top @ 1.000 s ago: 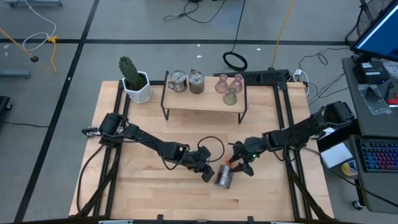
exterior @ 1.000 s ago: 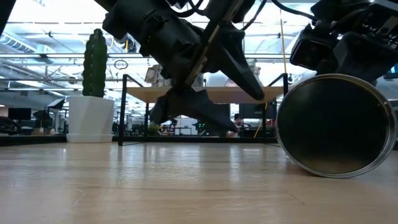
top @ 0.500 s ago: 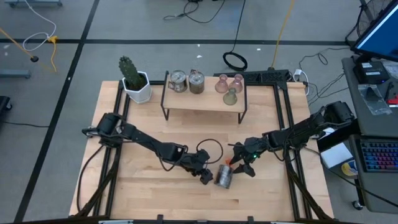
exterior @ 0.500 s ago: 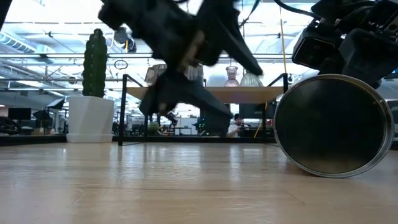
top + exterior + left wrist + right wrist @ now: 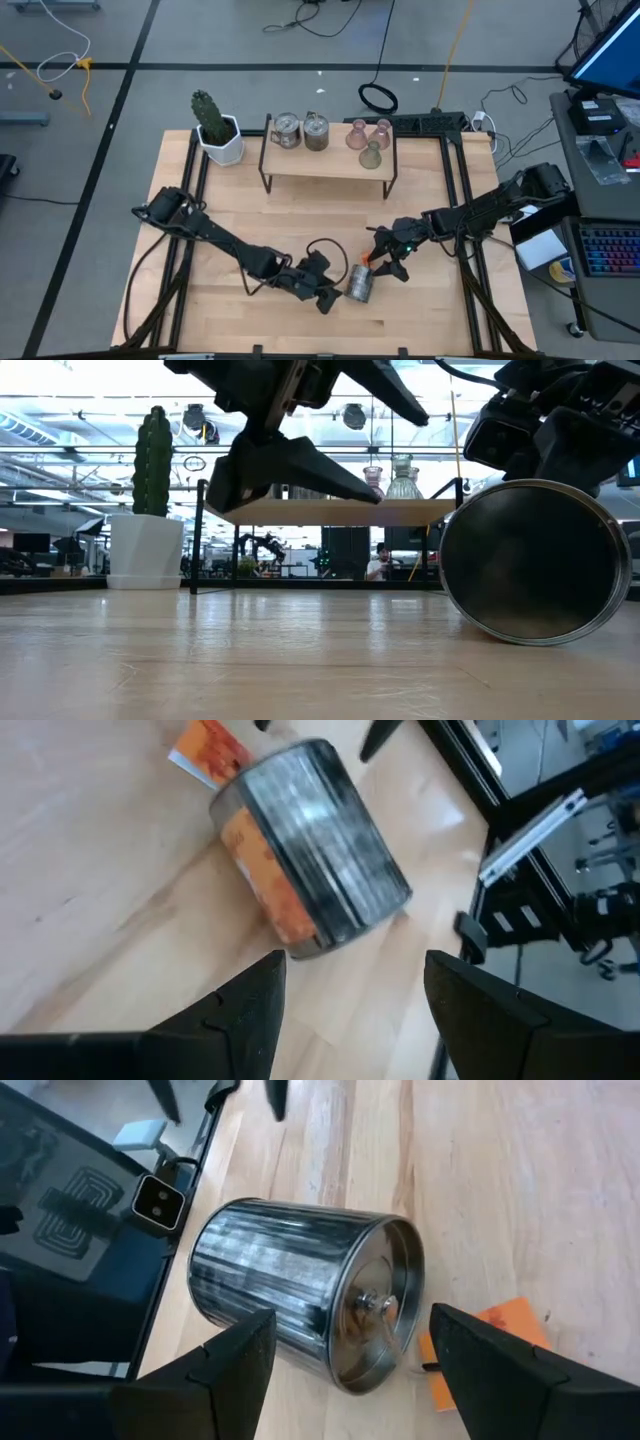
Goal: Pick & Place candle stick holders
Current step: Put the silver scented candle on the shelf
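One silver candle stick holder (image 5: 360, 283) lies on its side on the table, its open mouth (image 5: 375, 1315) toward my right gripper and an orange tag (image 5: 480, 1355) beside it. My left gripper (image 5: 325, 297) is open, just to the holder's left and nearer the table's near edge; in its wrist view the holder (image 5: 310, 840) lies ahead of the spread fingers. My right gripper (image 5: 385, 268) is open just right of and beyond the holder, not touching it. Two silver holders (image 5: 301, 131), two pinkish ones (image 5: 368, 133) and a green one (image 5: 371, 154) stand on the shelf.
The small wooden shelf (image 5: 330, 165) on dark legs stands at the far middle of the table. A white pot with a green cactus (image 5: 218, 132) stands at the far left. Black frame rails (image 5: 462, 190) run along the table's sides. Bare wood lies in front of the shelf.
My left gripper has swung away from the lying holder toward the table's near edge and risen a little, staying open. The holder and my right gripper have kept their places.
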You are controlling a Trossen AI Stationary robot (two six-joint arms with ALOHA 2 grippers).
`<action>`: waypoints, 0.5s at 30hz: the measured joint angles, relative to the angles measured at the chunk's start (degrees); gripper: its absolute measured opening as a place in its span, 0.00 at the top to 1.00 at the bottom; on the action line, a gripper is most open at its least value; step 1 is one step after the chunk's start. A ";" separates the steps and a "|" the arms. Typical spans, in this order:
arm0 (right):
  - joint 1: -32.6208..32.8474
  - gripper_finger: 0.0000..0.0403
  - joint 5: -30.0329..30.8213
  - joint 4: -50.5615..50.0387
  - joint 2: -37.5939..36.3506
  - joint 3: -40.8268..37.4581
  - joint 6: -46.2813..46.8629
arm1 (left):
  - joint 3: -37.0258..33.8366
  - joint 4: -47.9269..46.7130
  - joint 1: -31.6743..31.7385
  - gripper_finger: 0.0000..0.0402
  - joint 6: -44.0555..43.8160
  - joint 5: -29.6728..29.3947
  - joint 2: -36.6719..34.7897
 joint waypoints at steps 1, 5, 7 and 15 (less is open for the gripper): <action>-0.08 0.36 -0.31 0.08 0.00 0.00 0.10 | 0.00 -0.07 0.00 0.41 0.14 -0.42 0.06; -0.23 0.36 -1.29 0.24 0.00 0.00 0.13 | 0.00 1.48 -0.07 0.41 0.67 -0.37 0.61; -0.23 0.36 -1.28 0.23 0.00 0.00 0.13 | 0.02 2.53 -0.32 0.41 0.59 -0.10 0.59; -0.23 0.36 -1.30 0.22 0.00 0.00 0.05 | 0.04 5.60 -2.70 0.41 -1.90 -0.50 0.60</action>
